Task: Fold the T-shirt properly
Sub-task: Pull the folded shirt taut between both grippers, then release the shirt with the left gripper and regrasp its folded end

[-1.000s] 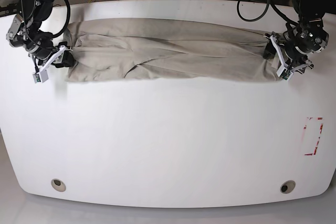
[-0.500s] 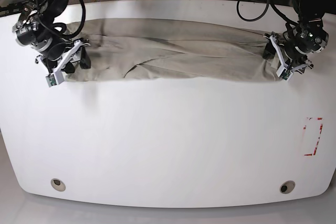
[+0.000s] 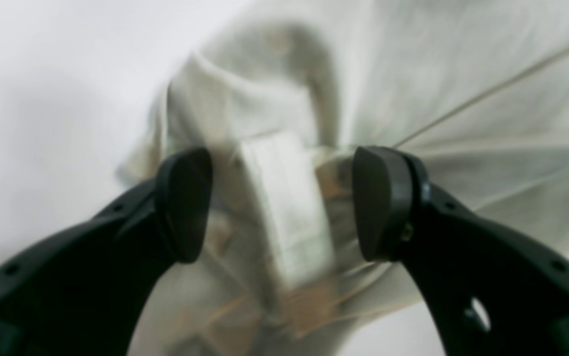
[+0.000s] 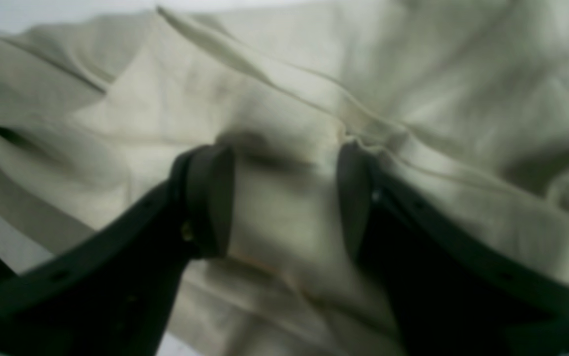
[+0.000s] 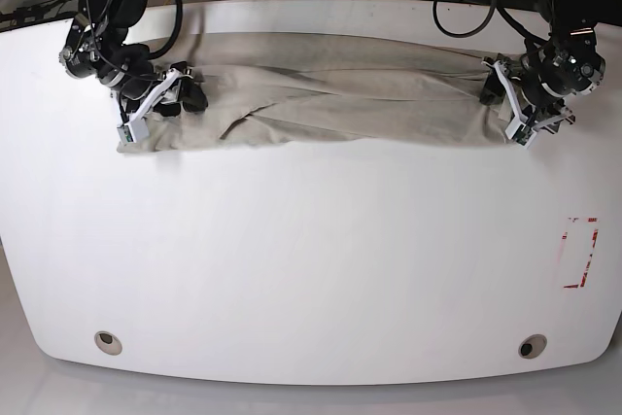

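Across the far half of the table: the T-shirt is lying as a long, wrinkled beige band, running from one arm to the other.
Table: it is showing white and bare in front of the shirt, with a red-outlined rectangle sitting near one side edge and two round holes sitting near the front edge.
Left end effector: it is sitting at the shirt's end on the base view's right. Its wrist view is showing the two black fingers standing apart, with a bunched fold of cloth lying between them; the picture is blurred, so I cannot tell whether the pads are pressing the fold.
Right end effector: it is resting over the shirt near the end on the base view's left, a little inward from the cloth's edge. Its fingers are standing apart, released, with flat creased fabric showing in the gap.
Shirt surface: diagonal creases are crossing its middle, and its front edge is lying fairly straight.
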Motion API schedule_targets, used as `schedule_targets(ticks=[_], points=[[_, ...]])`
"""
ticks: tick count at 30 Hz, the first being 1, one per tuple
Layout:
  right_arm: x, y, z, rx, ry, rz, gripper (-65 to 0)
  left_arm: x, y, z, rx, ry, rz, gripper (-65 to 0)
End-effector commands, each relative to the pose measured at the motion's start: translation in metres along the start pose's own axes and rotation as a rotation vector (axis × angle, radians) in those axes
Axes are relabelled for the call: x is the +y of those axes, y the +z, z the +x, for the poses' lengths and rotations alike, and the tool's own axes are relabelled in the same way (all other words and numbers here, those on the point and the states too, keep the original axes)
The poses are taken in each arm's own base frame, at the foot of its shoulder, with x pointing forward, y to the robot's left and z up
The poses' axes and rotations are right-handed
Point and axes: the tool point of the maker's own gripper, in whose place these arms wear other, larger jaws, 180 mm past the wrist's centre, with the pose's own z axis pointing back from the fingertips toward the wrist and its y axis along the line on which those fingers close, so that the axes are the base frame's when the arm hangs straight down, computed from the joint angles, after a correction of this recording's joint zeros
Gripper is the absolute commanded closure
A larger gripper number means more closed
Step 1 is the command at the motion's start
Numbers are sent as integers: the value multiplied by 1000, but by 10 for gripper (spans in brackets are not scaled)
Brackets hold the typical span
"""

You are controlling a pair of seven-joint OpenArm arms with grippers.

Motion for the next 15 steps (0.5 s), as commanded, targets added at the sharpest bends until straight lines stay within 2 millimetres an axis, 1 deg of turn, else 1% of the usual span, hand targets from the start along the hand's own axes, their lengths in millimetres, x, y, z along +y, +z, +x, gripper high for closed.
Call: schedule_targets(ticks=[1,2,6,9,11,15], points=[[-8,-1,2,15,26,-9,-328,8,11,27,-78,-14,8,-438],[-8,-3,1,17,33,-4,-328,13,15,32,-83,-8,19,-465],[-10,-2,-7,38,34,-5,-328,43,37,39,-90,50,101,-521],[-10,-2,-10,42,31,-4,-328,53,41,48,-102,78,102,-522],[-9,-2,-11,43,30,-3,-328,61,46,46,-98,99,119,-522],[-9,-3,-12,43,25,-1,-327,64,45,43,-88,107,130,-522]])
